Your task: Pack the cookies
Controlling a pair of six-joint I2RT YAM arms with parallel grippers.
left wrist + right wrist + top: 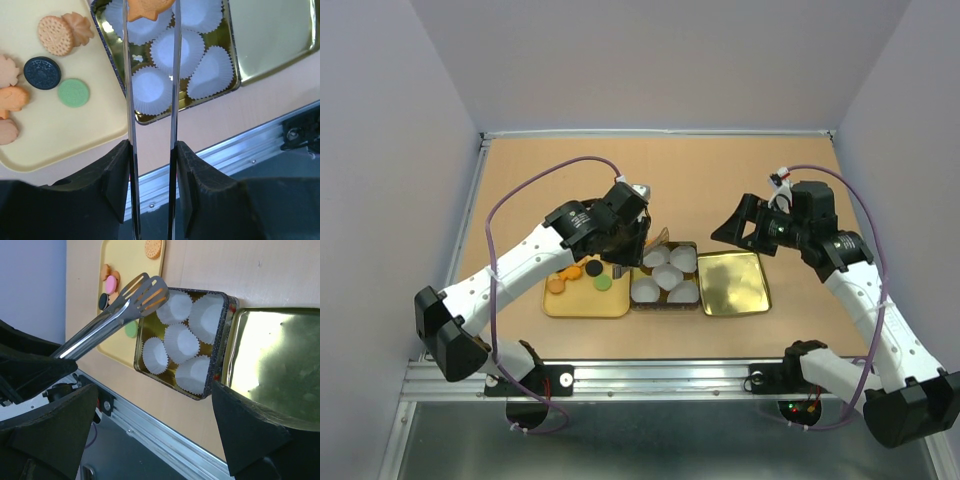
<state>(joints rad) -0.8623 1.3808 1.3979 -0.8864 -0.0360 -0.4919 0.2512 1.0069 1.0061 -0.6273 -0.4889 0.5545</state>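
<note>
My left gripper [152, 150] [620, 238] is shut on a pair of metal tongs [131, 95] [120, 307]. An orange cookie [150, 7] is pinched in the tong tips, above the far white paper cups [170, 50] of the gold tin [638, 303]. More cookies lie on the yellow tray [582, 305]: a black one [42, 73], a green one [73, 93], a round biscuit [55, 35] and orange ones [12, 97]. A pink cookie [111, 284] shows too. Over the table right of the tin, my right gripper [745, 228] [155, 405] hangs open and holds nothing.
The tin's gold lid [731, 283] [280, 360] lies flat against the tin's right side. A metal rail [240, 150] runs along the table's near edge. Grey walls close in the table on three sides.
</note>
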